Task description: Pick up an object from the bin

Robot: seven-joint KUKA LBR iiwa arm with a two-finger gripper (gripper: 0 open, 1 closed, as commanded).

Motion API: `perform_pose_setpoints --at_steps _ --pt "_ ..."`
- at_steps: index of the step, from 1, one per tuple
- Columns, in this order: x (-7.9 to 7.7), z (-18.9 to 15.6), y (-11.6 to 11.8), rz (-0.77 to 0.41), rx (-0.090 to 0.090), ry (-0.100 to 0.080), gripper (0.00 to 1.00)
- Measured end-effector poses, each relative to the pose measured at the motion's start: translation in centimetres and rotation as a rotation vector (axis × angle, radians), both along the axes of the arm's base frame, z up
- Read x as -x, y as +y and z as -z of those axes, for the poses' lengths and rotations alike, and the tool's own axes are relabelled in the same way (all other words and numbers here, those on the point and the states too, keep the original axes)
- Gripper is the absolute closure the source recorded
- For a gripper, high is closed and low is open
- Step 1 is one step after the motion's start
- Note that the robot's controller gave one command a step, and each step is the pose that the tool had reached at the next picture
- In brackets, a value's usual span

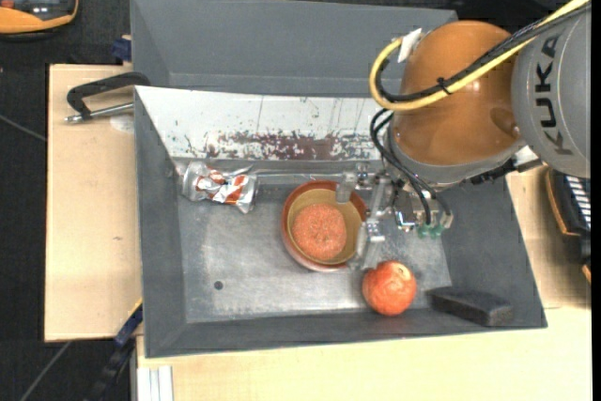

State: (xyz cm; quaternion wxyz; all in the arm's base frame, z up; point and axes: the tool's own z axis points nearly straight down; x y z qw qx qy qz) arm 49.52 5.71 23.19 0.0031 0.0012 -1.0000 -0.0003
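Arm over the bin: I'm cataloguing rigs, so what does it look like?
A grey arm marked KUKA in black, a rounded orange cover at its wrist, a yellow cable looping over that, black cables beneath, and a small silvery metal hand.

Glossy orange dome cover at the wrist, looped by a yellow cable. Pale grey arm link to the right, lettered KUKA in black. Thin black cables beneath the dome; silvery metal gripper, small green part beside it.
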Motion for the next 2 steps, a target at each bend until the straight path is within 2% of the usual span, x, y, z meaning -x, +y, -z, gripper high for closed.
perform_pose_setpoints --at_steps 1,2 --pt "-5.5 8.2 4.8 -0.015 -0.003 0.001 0.00" --pt "-5.8 15.5 -2.4 -0.200 -0.004 -0.002 0.00"
